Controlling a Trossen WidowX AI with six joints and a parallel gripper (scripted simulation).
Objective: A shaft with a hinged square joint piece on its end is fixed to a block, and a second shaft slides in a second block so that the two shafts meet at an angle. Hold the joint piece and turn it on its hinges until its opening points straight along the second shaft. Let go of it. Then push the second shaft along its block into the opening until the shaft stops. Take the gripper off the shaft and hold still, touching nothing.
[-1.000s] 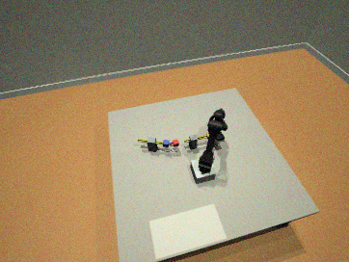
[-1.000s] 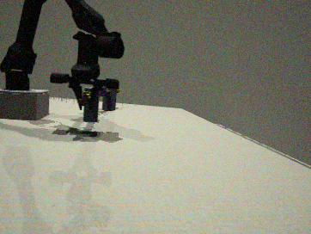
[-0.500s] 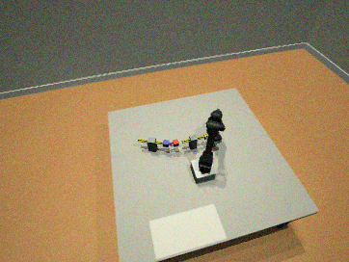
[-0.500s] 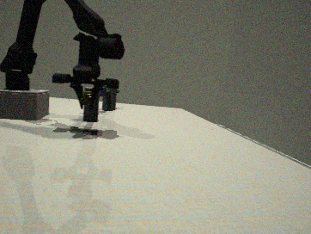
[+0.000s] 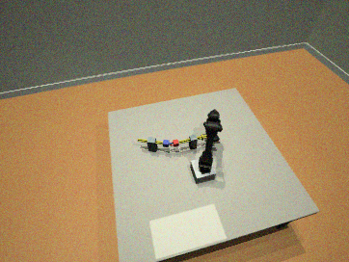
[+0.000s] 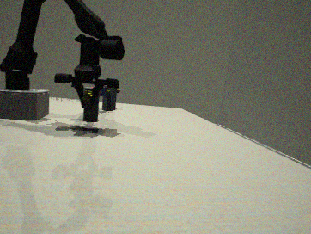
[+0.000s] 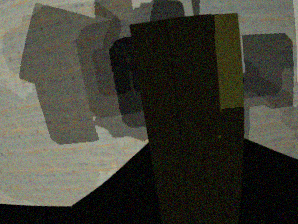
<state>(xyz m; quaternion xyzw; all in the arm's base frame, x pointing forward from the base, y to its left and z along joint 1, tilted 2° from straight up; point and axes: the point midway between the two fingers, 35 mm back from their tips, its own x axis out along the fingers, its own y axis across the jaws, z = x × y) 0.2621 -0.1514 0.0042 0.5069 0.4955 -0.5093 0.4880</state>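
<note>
My gripper (image 5: 212,137) (image 6: 88,94) is shut on the outer end of the second shaft (image 5: 202,138) (image 7: 230,60), beyond the right block (image 5: 193,143). The shaft is black and yellow; its yellow side shows in the wrist view. The other shaft (image 5: 142,141) runs through the left block (image 5: 152,144). A small blue piece (image 5: 166,143) sits at that shaft's inner end. A small red piece (image 5: 175,143) sits just beside it, on the side of the right block. Whether the blue and red pieces touch, and which way the joint's opening points, is too small to tell.
The arm's base (image 5: 203,177) (image 6: 23,105) stands near the right block. A pale rectangle (image 5: 187,232) lies at the front edge of the grey table (image 5: 260,193). Arm shadows fall across the table around the blocks.
</note>
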